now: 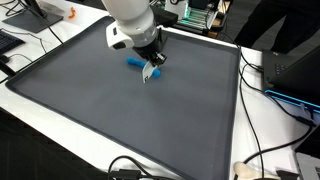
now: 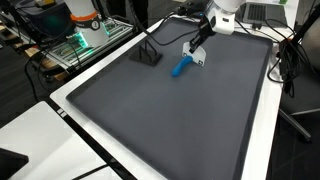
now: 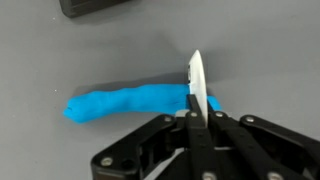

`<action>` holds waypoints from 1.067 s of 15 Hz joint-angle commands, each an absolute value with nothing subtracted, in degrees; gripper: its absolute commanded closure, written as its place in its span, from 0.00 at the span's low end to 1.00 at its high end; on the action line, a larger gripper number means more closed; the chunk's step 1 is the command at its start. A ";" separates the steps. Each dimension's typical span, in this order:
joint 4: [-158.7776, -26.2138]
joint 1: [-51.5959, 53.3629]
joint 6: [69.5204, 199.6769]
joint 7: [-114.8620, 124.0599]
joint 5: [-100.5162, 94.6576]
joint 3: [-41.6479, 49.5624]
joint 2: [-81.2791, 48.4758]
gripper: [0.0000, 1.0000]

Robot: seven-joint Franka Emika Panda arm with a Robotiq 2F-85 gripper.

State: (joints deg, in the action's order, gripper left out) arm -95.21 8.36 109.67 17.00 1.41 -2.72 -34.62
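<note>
A blue lumpy roll (image 1: pixel 133 63) lies on the dark grey mat (image 1: pixel 120 120); it also shows in an exterior view (image 2: pixel 180 68) and in the wrist view (image 3: pixel 125 103). My gripper (image 1: pixel 152 70) is shut on a thin white flat piece (image 3: pixel 196 80), held upright on edge. The piece (image 2: pixel 199 58) stands at one end of the blue roll, at or just above it; I cannot tell whether they touch. In the wrist view the gripper (image 3: pixel 197 112) sits right over that end of the roll.
A small black stand-like object (image 2: pixel 148 55) sits on the mat (image 2: pixel 180 125) near the roll; its edge shows at the top of the wrist view (image 3: pixel 100 6). Cables (image 1: pixel 270 150) and electronics lie on the white table around the mat.
</note>
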 commanded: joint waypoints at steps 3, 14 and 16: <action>-100.18 8.31 108.70 17.76 2.54 -2.28 -33.78 0.99; -103.68 8.13 106.47 18.53 5.04 -2.55 -30.57 0.99; -104.39 8.11 106.12 18.55 5.47 -2.60 -29.77 0.99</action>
